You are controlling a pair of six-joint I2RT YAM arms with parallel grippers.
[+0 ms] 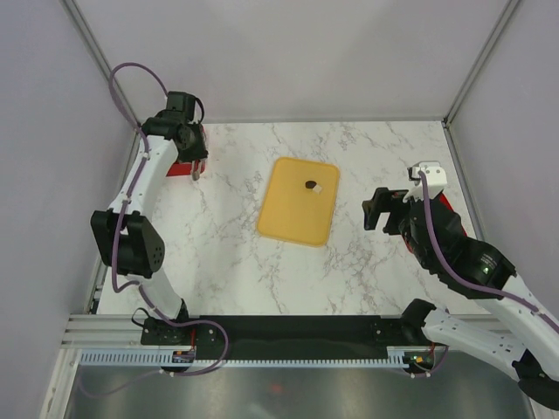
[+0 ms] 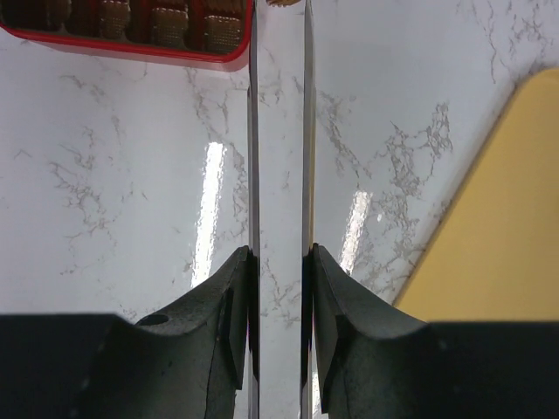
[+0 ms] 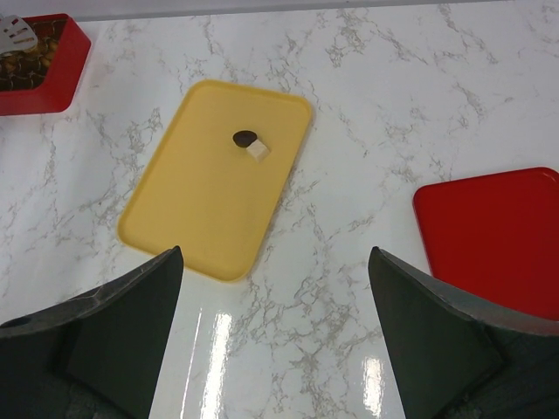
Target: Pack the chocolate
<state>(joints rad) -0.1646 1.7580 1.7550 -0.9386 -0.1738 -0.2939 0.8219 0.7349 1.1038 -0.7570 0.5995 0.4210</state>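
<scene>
Two chocolate pieces lie on the yellow tray (image 1: 297, 214): a dark round one (image 1: 309, 184) (image 3: 244, 138) and a cream square one (image 1: 320, 188) (image 3: 258, 150), touching. The red grid box (image 1: 181, 168) (image 2: 131, 26) at the far left holds several brown pieces. My left gripper (image 1: 196, 172) (image 2: 279, 17) hangs at the box's right edge, its long thin blades close together on a small tan piece (image 2: 279, 3) at the frame's top. My right gripper (image 1: 377, 209) (image 3: 275, 253) is wide open and empty, above bare table right of the tray.
A flat red lid (image 3: 489, 236) lies on the marble at the right, partly under my right arm (image 1: 445, 205). Grey walls enclose the table on the left, back and right. The yellow tray's corner shows in the left wrist view (image 2: 498, 227).
</scene>
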